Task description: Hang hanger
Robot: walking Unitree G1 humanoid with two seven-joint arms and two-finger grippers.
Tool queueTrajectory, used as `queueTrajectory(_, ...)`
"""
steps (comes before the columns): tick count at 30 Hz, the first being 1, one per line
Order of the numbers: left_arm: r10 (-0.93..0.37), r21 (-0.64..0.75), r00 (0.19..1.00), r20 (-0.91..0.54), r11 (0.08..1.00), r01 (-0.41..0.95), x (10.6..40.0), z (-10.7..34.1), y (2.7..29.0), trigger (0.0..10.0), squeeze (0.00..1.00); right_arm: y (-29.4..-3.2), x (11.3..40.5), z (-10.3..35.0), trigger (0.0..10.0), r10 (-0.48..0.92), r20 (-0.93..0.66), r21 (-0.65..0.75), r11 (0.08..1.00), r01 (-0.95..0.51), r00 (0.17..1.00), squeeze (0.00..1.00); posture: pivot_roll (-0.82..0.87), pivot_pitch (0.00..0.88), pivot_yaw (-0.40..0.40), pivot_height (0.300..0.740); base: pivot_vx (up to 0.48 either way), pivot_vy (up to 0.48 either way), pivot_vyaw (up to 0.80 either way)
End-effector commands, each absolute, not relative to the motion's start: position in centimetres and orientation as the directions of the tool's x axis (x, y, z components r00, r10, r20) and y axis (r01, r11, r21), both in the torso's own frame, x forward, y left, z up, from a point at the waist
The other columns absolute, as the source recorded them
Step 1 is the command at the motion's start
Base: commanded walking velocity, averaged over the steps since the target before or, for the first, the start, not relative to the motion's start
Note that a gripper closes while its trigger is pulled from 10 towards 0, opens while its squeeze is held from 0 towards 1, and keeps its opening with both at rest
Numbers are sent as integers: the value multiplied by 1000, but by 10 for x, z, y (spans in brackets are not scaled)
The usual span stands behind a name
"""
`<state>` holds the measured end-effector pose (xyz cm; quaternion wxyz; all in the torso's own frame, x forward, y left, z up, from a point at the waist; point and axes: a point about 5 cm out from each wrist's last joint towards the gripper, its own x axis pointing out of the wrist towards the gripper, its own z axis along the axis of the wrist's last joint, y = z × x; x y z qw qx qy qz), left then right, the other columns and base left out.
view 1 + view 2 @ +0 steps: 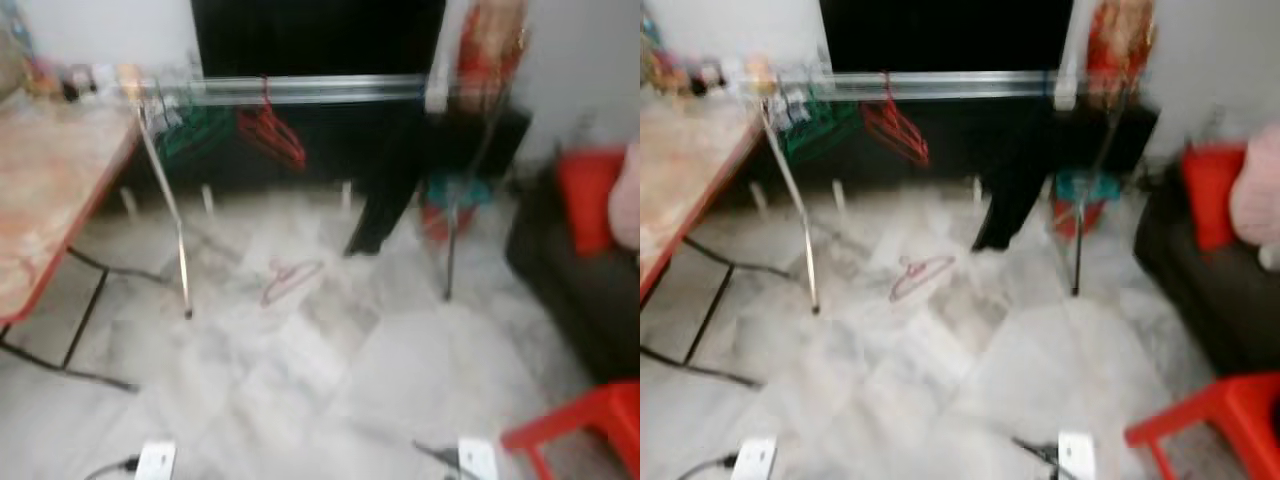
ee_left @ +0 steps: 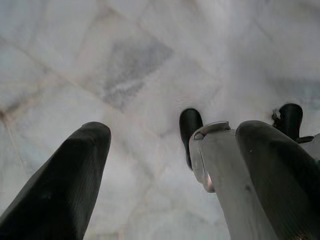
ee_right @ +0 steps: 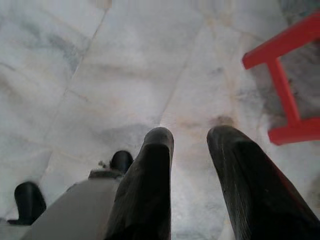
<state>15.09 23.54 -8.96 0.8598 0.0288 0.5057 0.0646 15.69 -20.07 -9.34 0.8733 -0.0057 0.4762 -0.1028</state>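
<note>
Marble floor (image 1: pixel 400 380), pink hanger (image 1: pixel 290 280) flat

Both grippers (image 2: pixel 170 150) (image 3: pixel 190 165) down (fingers apart)

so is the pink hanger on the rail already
No, the pink hanger lies on the floor below the rail.

My head cams look forward and down, pretty blurry, from well back, both catching the same clothes rail (image 1: pixel 300 92) and marble floor (image 1: pixel 330 370). Each wrist cam points straight down along its fingers at floor tiles nearby.
</note>
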Motion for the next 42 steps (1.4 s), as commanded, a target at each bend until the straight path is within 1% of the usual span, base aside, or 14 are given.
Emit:
queueTrajectory(1,129,112,486,-864,992,-65,153,-89,234,10000,0,-202,160,-92,10000,-189,-824,-107,978,181,534,0,-118,0,-28,740,0,0,0)
queueTrajectory(17,132,118,472,-872,991,-60,151,-90,234,10000,0,-202,159,-92,10000,-185,-822,-103,978,179,538,0,-119,0,-25,740,0,0,0)
queueTrajectory(22,127,116,476,-870,992,-52,153,-89,234,10000,0,-202,159,-92,10000,-198,-828,-104,974,203,525,0,-121,0,-25,740,0,0,0)
queueTrajectory(25,125,108,479,-869,992,-63,153,-89,233,10000,0,-202,159,-93,10000,-185,-834,-105,978,179,519,0,-115,0,-30,740,0,0,-673)
queueTrajectory(34,117,101,484,-867,993,-60,154,-89,232,10000,0,-202,160,-92,10000,-185,-835,-108,978,177,518,0,-115,0,-30,740,0,0,-788)
queueTrajectory(42,124,111,473,-872,992,-55,154,-89,233,10000,0,-202,161,-92,10000,-183,-835,-107,979,174,519,0,-112,0,-30,740,0,0,-788)
